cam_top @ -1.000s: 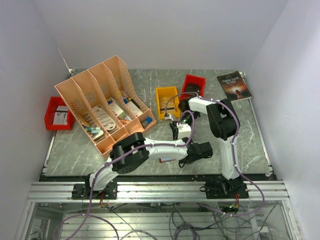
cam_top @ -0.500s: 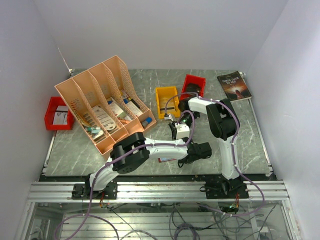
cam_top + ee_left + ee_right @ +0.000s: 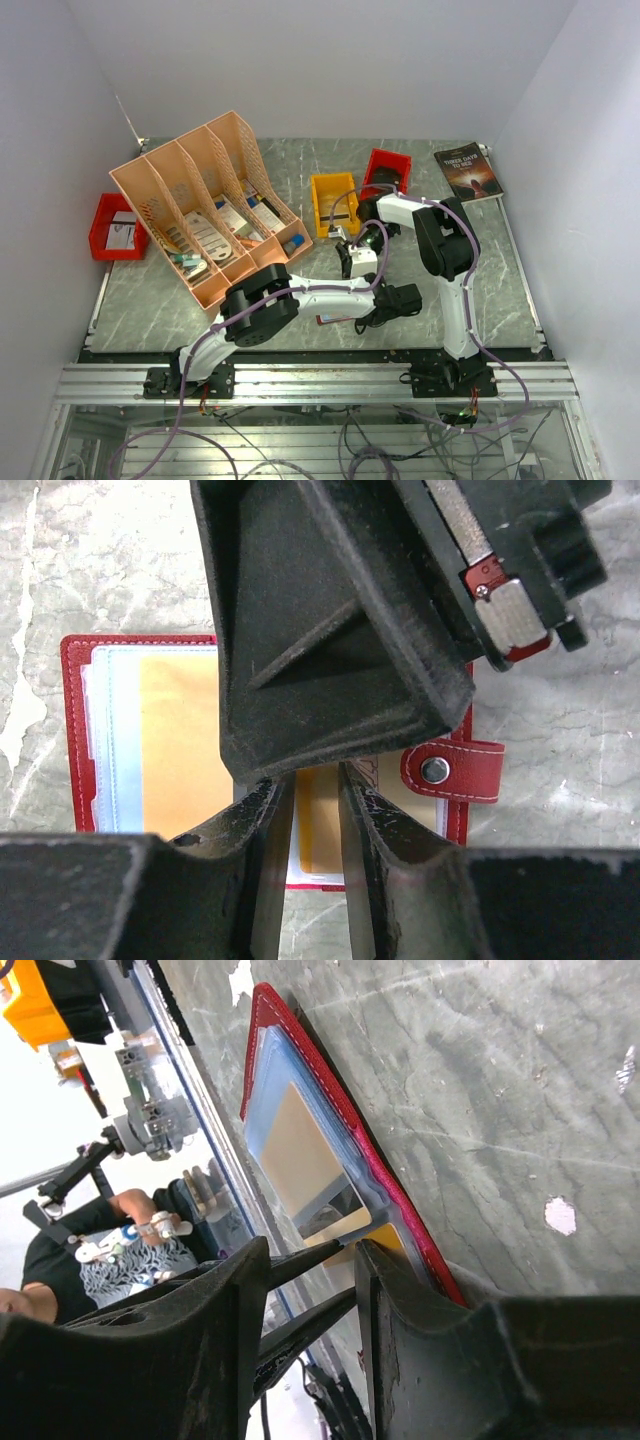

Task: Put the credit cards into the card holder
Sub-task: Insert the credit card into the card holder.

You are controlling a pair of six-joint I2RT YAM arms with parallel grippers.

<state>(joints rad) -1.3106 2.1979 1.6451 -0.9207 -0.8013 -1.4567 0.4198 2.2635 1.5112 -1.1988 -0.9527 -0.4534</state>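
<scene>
Little writing can be read: the dark paperback book [image 3: 468,170] at the far right corner of the grey marble-patterned table [image 3: 560,730] carries pale title lettering too small to make out, and the leaflets in the peach plastic file rack [image 3: 205,200] are too small to read as well. In the left wrist view, the red leather-like card holder [image 3: 75,730] lies open and flat on the table, near its front middle and directly under both hands. Its red border has stitching along the edge and frames layered clear pockets [image 3: 112,740]. A red strap [image 3: 470,772] with a round metal snap stud [image 3: 435,770] sticks out past its right edge. An orange-yellow card [image 3: 180,750] with a plain-looking face sits inside one pocket. In the right wrist view a greyish card [image 3: 335,1215] with a shiny face lies in a pocket beside an orange-yellow one. The left hand [image 3: 315,792] stands at the holder's near edge with its fingers slightly parted; orange-yellow plastic shows through the narrow gap and nothing is seen clamped. The right hand [image 3: 312,1252] points down at the holder from the far side, its fingers spread and pinching nothing, its black body just beside the left hand's fingertips.
</scene>
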